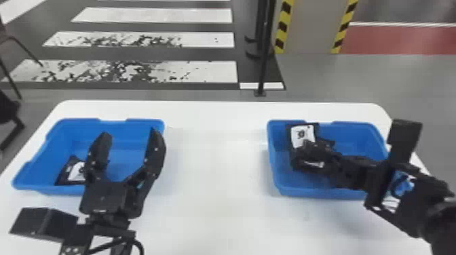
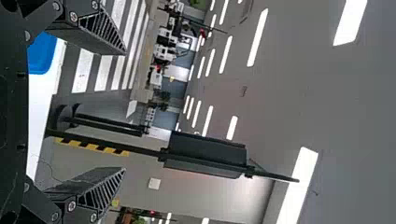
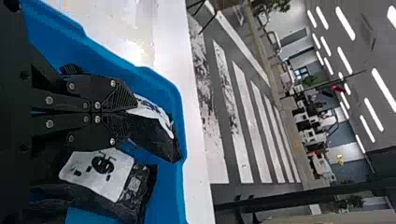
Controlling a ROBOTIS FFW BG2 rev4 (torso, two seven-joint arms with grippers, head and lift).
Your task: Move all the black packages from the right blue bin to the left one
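Observation:
Over the left blue bin (image 1: 130, 122), my left gripper (image 1: 130, 134) is open and empty; the left wrist view has the same gripper (image 2: 124, 111) with its fingers wide apart. One black package (image 1: 76, 171) with a white label lies in that bin's near left part. Inside the right blue bin (image 1: 356, 127), my right gripper (image 1: 307, 147) is at a labelled black package (image 1: 302, 135) near the back left corner. In the right wrist view the right gripper (image 3: 133, 112) is shut on this package (image 3: 154, 135), hiding its near edge. Another black package (image 3: 100, 175) lies beside the fingers.
Both bins stand on a white table (image 1: 217, 162), with a wide stretch of tabletop between them. Beyond the table's back edge, a thin black post (image 1: 263, 67) stands on the floor.

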